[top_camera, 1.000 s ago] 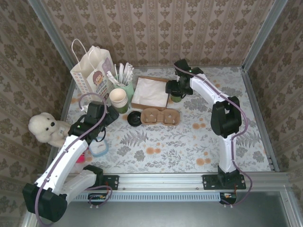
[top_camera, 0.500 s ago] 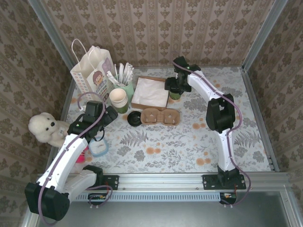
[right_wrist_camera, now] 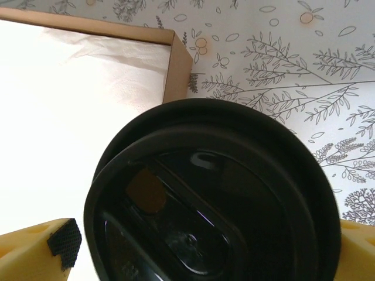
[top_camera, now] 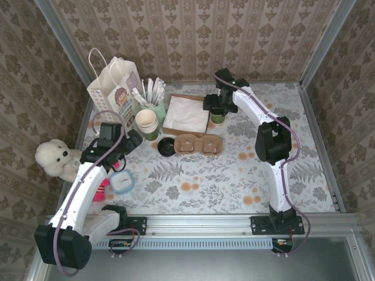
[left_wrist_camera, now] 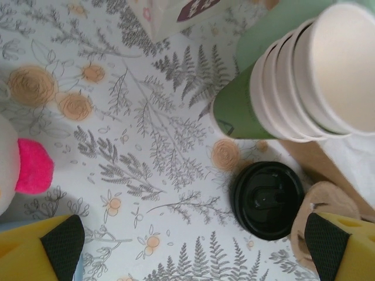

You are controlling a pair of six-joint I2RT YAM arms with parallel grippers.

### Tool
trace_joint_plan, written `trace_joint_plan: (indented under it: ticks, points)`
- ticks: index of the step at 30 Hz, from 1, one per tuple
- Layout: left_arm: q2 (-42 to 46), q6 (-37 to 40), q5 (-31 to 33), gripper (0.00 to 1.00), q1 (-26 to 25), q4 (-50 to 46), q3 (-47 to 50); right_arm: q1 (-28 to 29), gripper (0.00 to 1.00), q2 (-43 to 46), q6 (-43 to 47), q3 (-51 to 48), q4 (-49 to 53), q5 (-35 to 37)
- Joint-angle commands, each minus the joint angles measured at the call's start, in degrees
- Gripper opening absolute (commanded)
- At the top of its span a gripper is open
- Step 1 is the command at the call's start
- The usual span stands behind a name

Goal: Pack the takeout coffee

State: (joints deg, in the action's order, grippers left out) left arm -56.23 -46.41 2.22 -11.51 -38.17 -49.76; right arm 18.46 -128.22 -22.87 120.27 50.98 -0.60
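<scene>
The takeout coffee (top_camera: 218,119), an olive-green cup under a black lid (right_wrist_camera: 211,193), stands at the back of the table beside the napkin tray. My right gripper (top_camera: 215,110) hangs just over it, open, its yellow fingers (right_wrist_camera: 41,252) straddling the lid on both sides. The brown two-slot carrier (top_camera: 199,143) lies in front of the cup with both slots vacant. My left gripper (top_camera: 130,141) is open and holds nothing, well above the table left of a loose black lid (left_wrist_camera: 268,200). Its yellow fingertips (left_wrist_camera: 343,249) sit at the lower corners of the left wrist view.
A stack of lidless cream cups (left_wrist_camera: 304,76) stands left of the napkin tray (top_camera: 186,114). A mint cup of utensils (top_camera: 155,105) and a paper bag (top_camera: 114,88) stand behind them. A plush dog (top_camera: 55,158), a pink object (left_wrist_camera: 32,167) and a blue-rimmed disc (top_camera: 122,182) lie at the left.
My right gripper's jaws widened slightly over the coffee's lid. My left arm barely moved.
</scene>
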Motion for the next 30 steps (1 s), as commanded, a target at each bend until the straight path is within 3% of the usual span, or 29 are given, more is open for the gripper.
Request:
trace_joint_plan:
  ticks: [1,4,7,13,18,22,26,30]
  points:
    - [-0.9,5.3,-9.8,1.00,3.6,0.6,-5.3,0.0,1.00,7.7,0.0,-0.9,0.1,1.6]
    - [-3.9,7.3,-11.4,1.00,6.1,-3.4,-12.2,0.2,1.00,14.8,-0.3,-7.9,-4.4,3.7]
    - [-7.2,7.8,-7.8,1.00,7.9,-8.3,-19.3,0.2,1.00,24.3,-1.0,-18.8,-12.4,5.6]
    - [-11.1,4.8,-7.2,1.00,8.9,-7.8,-26.0,0.2,1.00,42.9,-5.7,-42.9,-28.5,8.3]
    - [-13.2,-1.9,1.8,1.00,10.0,-9.2,-31.0,0.3,1.00,55.0,-5.6,-56.1,-33.5,9.9]
    - [-14.5,-10.9,7.6,1.00,9.9,-8.8,-33.2,0.3,1.00,66.1,-11.5,-66.1,-42.3,8.2]
    - [-15.0,-15.3,14.5,1.00,10.1,-4.1,-31.8,0.3,1.00,71.7,-13.2,-70.7,-47.3,8.3]
    - [-20.7,-14.8,17.2,1.00,10.3,-8.8,-39.8,0.3,1.00,71.6,-10.7,-67.9,-42.0,7.4]
